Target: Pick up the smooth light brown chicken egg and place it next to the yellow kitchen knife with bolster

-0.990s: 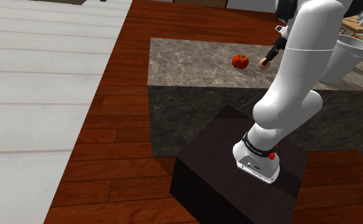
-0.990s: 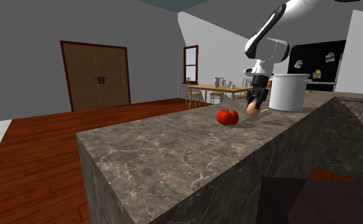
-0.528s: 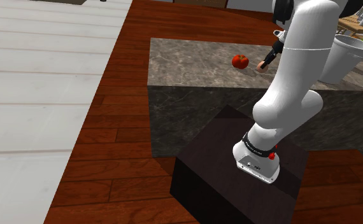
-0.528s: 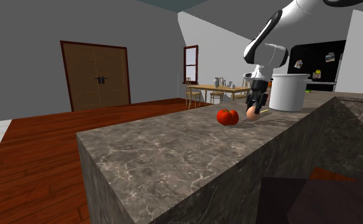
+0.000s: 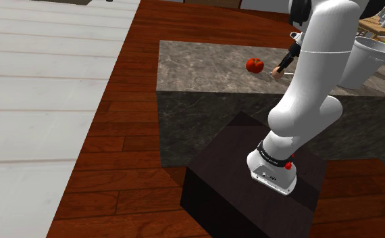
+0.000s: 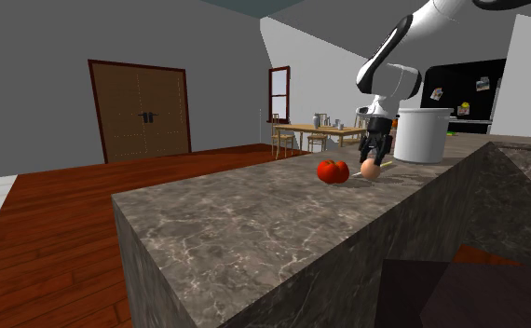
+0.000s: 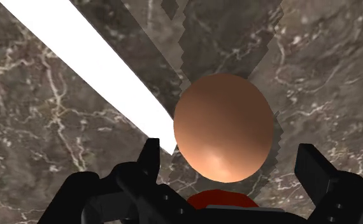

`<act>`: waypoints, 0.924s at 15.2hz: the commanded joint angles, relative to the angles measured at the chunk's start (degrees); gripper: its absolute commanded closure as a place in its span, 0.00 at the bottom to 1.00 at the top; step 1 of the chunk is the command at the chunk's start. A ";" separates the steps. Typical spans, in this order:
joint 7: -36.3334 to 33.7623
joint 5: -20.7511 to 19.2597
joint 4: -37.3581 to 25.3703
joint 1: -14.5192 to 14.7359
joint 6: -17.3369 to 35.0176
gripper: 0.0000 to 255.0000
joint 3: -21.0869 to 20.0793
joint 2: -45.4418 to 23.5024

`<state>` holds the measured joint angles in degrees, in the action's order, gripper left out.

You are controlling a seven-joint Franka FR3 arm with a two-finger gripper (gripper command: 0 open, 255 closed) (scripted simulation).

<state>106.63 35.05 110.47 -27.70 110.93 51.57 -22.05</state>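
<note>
The light brown egg (image 7: 221, 124) rests on the dark marble counter (image 5: 198, 61), right beside the tip of the knife's white blade (image 7: 91, 60). My gripper (image 7: 232, 156) hangs just over the egg with its black fingers (image 7: 149, 159) standing apart on either side, neither one touching the shell. From the second exterior view the egg (image 6: 370, 170) sits under the gripper (image 6: 374, 157), with a thin yellow piece of the knife (image 6: 388, 165) just beyond it. In the shoulder view the egg (image 5: 276, 70) lies at the gripper's (image 5: 286, 61) tip.
A red tomato (image 6: 333, 170) sits on the counter close to the egg, toward the second exterior view's left. A large white pot (image 6: 422, 135) stands behind the gripper. The arm's dark stand (image 5: 252, 182) is beside the counter.
The fingers have spread apart and let go of the egg, which now rests on the counter. The arm has hardly moved over the last half second.
</note>
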 commanded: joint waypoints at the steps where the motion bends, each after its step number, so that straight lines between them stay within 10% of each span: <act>1: 0.00 0.00 0.00 0.00 0.00 0.00 0.00 0.00; 14: -1.92 -3.18 -4.47 -0.48 -5.68 0.00 1.89 2.32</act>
